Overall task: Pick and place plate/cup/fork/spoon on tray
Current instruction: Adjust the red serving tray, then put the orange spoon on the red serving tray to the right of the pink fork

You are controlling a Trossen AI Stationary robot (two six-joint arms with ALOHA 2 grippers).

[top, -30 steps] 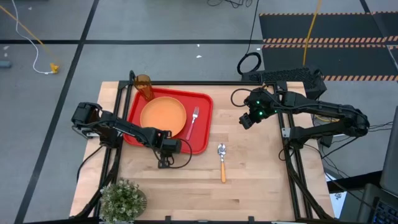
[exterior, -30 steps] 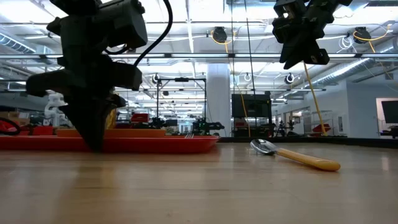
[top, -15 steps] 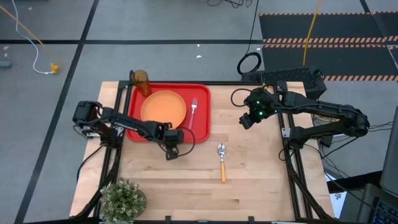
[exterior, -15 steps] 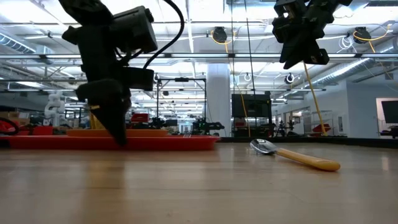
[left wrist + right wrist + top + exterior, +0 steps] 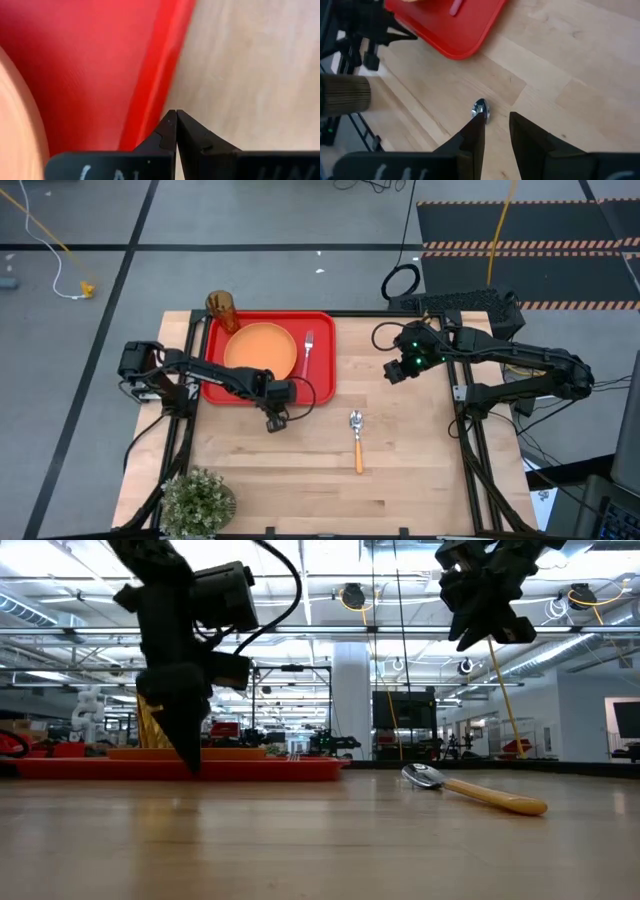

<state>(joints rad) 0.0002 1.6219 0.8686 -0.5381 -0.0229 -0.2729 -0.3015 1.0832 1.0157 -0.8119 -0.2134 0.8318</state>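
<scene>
The red tray (image 5: 318, 385) lies at the table's far left. It carries the orange plate (image 5: 262, 350) and the pink-handled fork (image 5: 308, 350). The amber cup (image 5: 222, 310) stands at the tray's far left corner. The spoon (image 5: 357, 442) lies flat on the wood right of the tray, its bowl toward the far edge. My left gripper (image 5: 275, 418) is shut, with its tips at the tray's near edge. My right gripper (image 5: 397, 375) is open and empty, high above the table beyond the spoon (image 5: 480, 106). My left gripper has its shut fingertips (image 5: 172, 117) against the outer side of the tray's near rim (image 5: 150, 107), toward its right end. The fingers point down from above, with their tips low at the table in the low view (image 5: 190, 765). The tray lies flat on the table.
A potted green plant (image 5: 197, 500) stands at the near left corner. Bare wood lies around the spoon and along the near and right sides. Black frame rails (image 5: 470, 430) run along the table's left and right edges.
My left gripper has moved toward the far edge and a little right, staying shut. The tray has slid toward the far edge and turned. Its near right corner has swung away, so it now lies square to the table. The plate, fork and cup have moved with it.
</scene>
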